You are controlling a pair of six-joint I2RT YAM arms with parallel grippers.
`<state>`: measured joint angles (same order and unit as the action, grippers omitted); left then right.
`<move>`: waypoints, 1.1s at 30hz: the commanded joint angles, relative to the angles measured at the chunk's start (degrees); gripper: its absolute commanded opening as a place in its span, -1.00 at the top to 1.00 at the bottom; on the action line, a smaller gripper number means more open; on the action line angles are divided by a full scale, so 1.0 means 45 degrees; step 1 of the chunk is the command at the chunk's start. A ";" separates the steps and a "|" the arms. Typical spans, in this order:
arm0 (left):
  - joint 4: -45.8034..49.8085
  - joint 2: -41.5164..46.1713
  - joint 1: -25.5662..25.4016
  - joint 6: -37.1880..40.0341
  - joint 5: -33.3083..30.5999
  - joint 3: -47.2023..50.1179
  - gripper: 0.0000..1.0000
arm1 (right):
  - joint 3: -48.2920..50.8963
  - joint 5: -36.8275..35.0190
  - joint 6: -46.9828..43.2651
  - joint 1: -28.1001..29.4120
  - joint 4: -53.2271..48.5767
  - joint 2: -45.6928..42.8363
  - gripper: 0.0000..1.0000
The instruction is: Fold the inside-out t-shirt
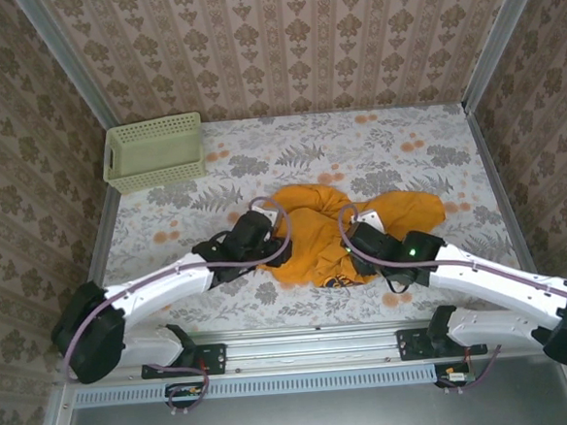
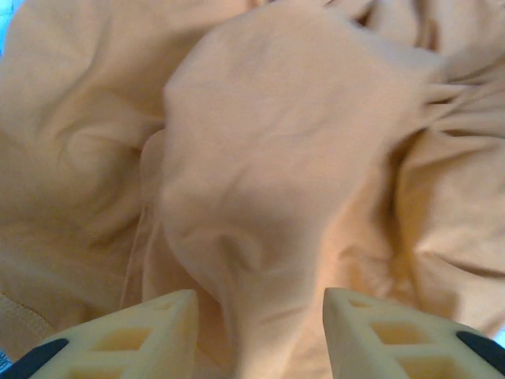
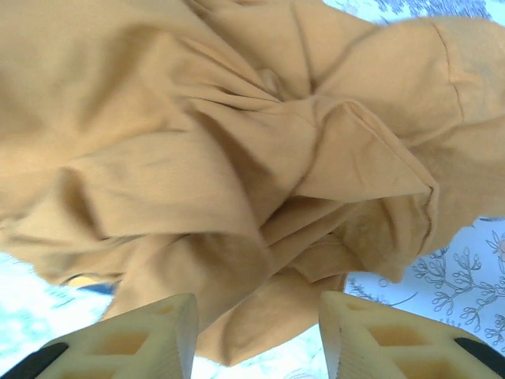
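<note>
The inside-out t-shirt (image 1: pixel 329 243) lies bunched at the near centre of the surface (image 1: pixel 289 159). Left end effector (image 2: pixel 260 332) and right end effector (image 3: pixel 259 332) flank it, each half open and still opening, with the cloth below the fingers, moving above the surface after letting go.

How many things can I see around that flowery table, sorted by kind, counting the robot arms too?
t-shirt, orange-yellow: 1
basket, pale green: 1
robot arms, white and black: 2 (left arm, right arm)
Total: 4
</note>
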<state>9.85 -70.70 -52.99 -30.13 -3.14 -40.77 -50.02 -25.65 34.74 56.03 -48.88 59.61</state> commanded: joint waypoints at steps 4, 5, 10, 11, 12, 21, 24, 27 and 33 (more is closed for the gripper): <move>0.0390 0.1598 -0.0391 0.0302 -0.1395 0.0413 -0.01 | -0.1397 -0.1561 0.1943 0.1823 -0.1408 0.1537 -0.05; 0.0302 0.1758 -0.0391 0.0239 -0.1484 0.0553 -0.03 | -0.1575 -0.1809 0.2146 0.1846 -0.1617 0.1987 -0.07; 0.0123 0.2507 -0.0370 -0.0063 -0.1854 0.1085 -0.10 | -0.2190 -0.2070 0.2734 0.1846 -0.1559 0.4193 -0.17; 0.0078 0.2587 -0.0368 -0.0063 -0.1843 0.1152 -0.11 | -0.2233 -0.2027 0.2758 0.1846 -0.1489 0.4381 -0.16; 0.0042 0.2642 -0.0362 -0.0044 -0.1819 0.1227 -0.12 | -0.2244 -0.2035 0.2857 0.1812 -0.1510 0.4841 -0.17; -0.0977 0.1880 -0.0531 0.0164 -0.0480 0.1150 -0.12 | -0.1048 -0.2144 0.3095 0.1013 -0.1866 0.4565 0.36; -0.1082 0.1324 -0.1075 0.0561 -0.0392 0.0678 -0.12 | -0.0815 -0.2328 0.2957 0.0986 -0.2011 0.3286 0.70; -0.1138 0.0681 -0.1702 0.1057 -0.0370 0.0119 -0.12 | -0.0524 -0.2410 0.2705 0.0967 -0.2005 0.2243 0.96; -0.1231 -0.1319 -0.3248 0.2348 0.0001 -0.1374 -0.16 | 0.0269 -0.2122 0.2322 0.0870 -0.1639 0.0307 1.00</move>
<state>5.61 -73.34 -64.64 -24.51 -4.56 -42.68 -50.72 -34.28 46.30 60.36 -55.55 64.03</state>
